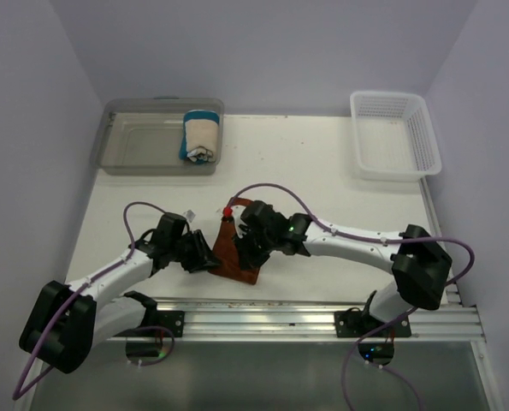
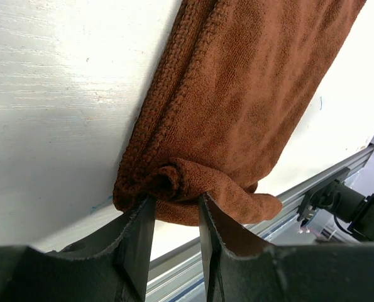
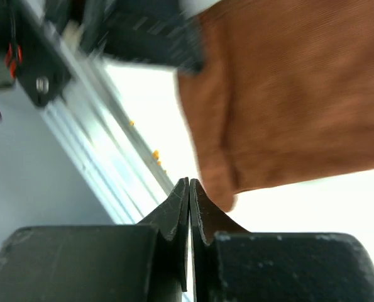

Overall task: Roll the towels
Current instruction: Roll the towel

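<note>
The rust-brown towel (image 1: 230,253) lies on the white table near the front edge, between my two grippers. In the left wrist view the towel (image 2: 249,94) stretches away and its near end is curled into a small roll. My left gripper (image 2: 174,200) is shut on that curled end; in the top view it (image 1: 206,255) sits at the towel's left side. My right gripper (image 3: 189,182) is shut and empty, its tips just beside a corner of the towel (image 3: 300,94); in the top view it (image 1: 252,250) is over the towel's right side. The cream towel with blue edges (image 1: 200,135) sits rolled in the clear bin (image 1: 134,145).
A white mesh basket (image 1: 395,145) stands at the back right. A metal rail (image 1: 305,315) runs along the table's front edge, close to the towel. White walls close in the table on the left, back and right.
</note>
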You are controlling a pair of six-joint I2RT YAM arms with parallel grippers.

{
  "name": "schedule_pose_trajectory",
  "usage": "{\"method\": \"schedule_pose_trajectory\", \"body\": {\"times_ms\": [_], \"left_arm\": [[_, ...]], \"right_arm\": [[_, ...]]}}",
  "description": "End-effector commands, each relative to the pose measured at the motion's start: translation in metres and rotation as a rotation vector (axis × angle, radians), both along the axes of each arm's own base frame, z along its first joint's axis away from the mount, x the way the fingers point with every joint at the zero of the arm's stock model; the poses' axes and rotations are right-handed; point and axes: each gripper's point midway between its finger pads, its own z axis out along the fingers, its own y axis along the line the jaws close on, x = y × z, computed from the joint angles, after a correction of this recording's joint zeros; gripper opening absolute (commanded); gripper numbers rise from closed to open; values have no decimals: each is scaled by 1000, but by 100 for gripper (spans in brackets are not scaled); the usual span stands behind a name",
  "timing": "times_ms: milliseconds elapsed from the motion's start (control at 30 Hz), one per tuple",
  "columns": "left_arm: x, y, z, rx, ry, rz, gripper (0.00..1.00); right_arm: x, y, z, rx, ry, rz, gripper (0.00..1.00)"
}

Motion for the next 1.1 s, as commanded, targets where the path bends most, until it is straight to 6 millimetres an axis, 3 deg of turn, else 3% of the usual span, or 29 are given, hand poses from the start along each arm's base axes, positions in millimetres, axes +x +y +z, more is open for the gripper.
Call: {"method": "schedule_pose_trajectory", "body": {"times_ms": [0,167,367,600,700,800,967,1067], "left_arm": [[3,4,-2,26,4,26,37],[3,4,-2,28,4,25,37],[4,5,1,31,-6,25,38],[5,5,1,35,-8,22,38],[5,5,1,36,-9,20,38],[4,6,2,40,-10,21,38],[4,7,2,45,-6,22,38],[4,6,3,42,-8,25,38]], "right_arm": [[-23,0,-15,-72,-38,30,0],[-23,4,-40,-110,-17,10,0],[-7,4,-47,-149,-71,-39,0],[-2,0,-74,-225,-67,-67,0],[4,-2,-68,-230,-109,-87,0],[7,-2,-48,-215,-234,-67,0],[-9,8,-19,-148,-374,29,0],[-9,9,-15,-158,-442,32,4]]}}
